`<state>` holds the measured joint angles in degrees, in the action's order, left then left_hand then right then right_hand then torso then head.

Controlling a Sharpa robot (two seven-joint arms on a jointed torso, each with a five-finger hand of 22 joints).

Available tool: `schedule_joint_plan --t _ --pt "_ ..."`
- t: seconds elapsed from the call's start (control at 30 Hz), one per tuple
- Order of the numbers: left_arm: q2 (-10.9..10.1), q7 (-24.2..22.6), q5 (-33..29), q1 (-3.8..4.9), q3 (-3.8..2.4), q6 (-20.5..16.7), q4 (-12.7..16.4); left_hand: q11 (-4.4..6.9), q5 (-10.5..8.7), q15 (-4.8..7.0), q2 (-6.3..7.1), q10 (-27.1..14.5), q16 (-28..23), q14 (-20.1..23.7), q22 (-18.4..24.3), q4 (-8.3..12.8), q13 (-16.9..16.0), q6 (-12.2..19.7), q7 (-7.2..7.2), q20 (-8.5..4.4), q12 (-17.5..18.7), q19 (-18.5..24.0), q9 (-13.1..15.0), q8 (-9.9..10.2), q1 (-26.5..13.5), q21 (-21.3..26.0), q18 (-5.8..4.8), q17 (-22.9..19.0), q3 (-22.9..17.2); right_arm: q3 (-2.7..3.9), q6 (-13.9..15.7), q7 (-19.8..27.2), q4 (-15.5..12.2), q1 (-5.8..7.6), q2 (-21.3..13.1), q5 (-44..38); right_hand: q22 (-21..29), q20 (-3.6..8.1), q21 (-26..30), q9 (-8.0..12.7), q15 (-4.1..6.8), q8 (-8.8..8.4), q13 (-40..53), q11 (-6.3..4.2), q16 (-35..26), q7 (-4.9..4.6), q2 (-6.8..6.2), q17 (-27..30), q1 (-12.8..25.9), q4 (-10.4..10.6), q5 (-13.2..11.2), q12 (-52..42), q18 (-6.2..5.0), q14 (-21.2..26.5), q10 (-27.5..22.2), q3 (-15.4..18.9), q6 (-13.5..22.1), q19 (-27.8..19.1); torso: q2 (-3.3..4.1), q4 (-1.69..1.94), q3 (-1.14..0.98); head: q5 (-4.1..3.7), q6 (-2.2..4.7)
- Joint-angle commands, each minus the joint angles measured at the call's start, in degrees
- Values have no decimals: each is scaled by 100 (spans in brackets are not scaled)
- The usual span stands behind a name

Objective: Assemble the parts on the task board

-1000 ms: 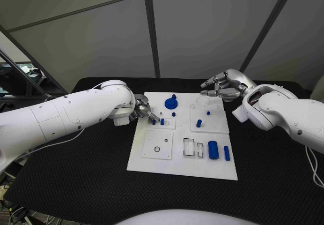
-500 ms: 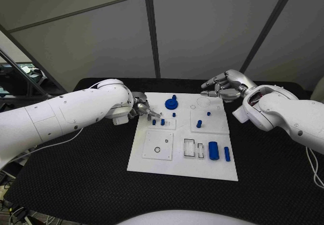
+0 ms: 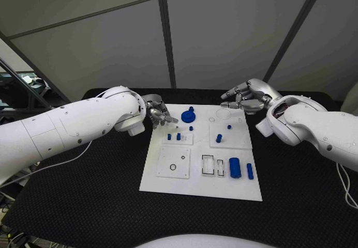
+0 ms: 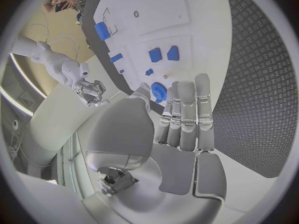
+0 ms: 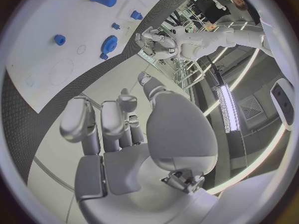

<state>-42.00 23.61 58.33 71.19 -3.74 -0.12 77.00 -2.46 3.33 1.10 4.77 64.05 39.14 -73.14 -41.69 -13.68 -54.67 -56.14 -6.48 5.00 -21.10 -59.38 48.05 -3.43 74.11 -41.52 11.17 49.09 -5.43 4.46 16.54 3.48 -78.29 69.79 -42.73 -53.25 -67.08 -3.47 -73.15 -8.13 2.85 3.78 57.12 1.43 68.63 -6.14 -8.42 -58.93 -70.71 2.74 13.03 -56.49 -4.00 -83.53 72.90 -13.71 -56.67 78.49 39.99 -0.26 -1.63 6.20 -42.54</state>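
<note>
The left hand (image 3: 158, 115), empty with fingers apart, has moved from the two small blue pegs (image 3: 174, 137) toward the white task board's (image 3: 187, 178) far corner, near the blue toothed gear (image 3: 189, 115). The right hand (image 3: 244, 96) hovers, loosely curled and empty, over the black counter (image 3: 89, 186). The gear looks next.

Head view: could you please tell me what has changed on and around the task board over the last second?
The left hand has moved away from the two small blue pegs and drawn back toward the far left edge of the task board, holding nothing. The right hand stayed hovering near the board's far right corner. The blue gear and the other parts kept their places.
</note>
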Motion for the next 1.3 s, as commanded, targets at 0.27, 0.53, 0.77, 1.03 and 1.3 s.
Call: schedule_joint_plan --t 0.27,0.53,0.77,1.03,1.3 --pt "322 -2182 955 11 204 -984 -234 -144 390 -138 381 5 -1000 482 518 739 1917 -15 -63 157 1023 157 -1455 -7 1293 827 -109 -639 -520 2 -2 30 -44 10 1 -4 178 -6 158 -12 -1 -8 -324 -1 -166 -16 1 158 32 41 35 334 -140 42 -182 -38 34 -104 16 -16 1 -81 47" --pt "598 -2475 1820 13 310 -911 -410 -246 418 -252 431 4 -1424 547 745 776 2982 -46 -26 264 1314 199 -2171 -24 1149 1223 -93 -1039 -568 1 -1 23 -72 10 13 -4 178 -6 158 -12 -1 -8 -324 -1 -166 -16 1 158 32 41 35 334 -140 42 -182 -38 34 -104 17 -10 3 -121 45" --pt "807 -2386 2353 14 370 -716 -572 -127 434 -66 394 186 -170 -418 455 826 3395 -195 -14 86 1236 -534 -2475 -37 1059 722 -78 -349 -538 1 -7 16 -69 10 27 -4 180 -6 165 -14 -1 -7 -347 -2 -174 -15 5 155 24 39 38 355 -140 41 -189 -50 33 -103 12 -9 4 -136 29" --pt "1009 -2200 2693 12 410 -444 -759 -104 432 -4 397 152 2385 -924 -1015 866 3913 -306 -12 1 1164 -1082 -2869 -32 956 -874 -256 1480 -572 1 -15 10 -68 10 40 -4 180 -6 165 -14 -1 -7 -347 -2 -174 -15 5 155 24 39 38 355 -140 41 -189 -50 33 -103 15 -11 4 -151 30" --pt "1155 -2080 2883 4 427 -289 -937 -143 442 9 394 -76 2834 -1081 -1729 910 4169 -322 -24 -9 1237 -1357 -3022 -36 932 -1619 -367 1752 -588 1 -22 9 -63 10 53 -4 169 -6 160 -15 -1 -7 -345 -2 -170 -15 11 142 19 39 40 350 -138 38 -183 -59 33 -96 12 -9 1 -163 9"
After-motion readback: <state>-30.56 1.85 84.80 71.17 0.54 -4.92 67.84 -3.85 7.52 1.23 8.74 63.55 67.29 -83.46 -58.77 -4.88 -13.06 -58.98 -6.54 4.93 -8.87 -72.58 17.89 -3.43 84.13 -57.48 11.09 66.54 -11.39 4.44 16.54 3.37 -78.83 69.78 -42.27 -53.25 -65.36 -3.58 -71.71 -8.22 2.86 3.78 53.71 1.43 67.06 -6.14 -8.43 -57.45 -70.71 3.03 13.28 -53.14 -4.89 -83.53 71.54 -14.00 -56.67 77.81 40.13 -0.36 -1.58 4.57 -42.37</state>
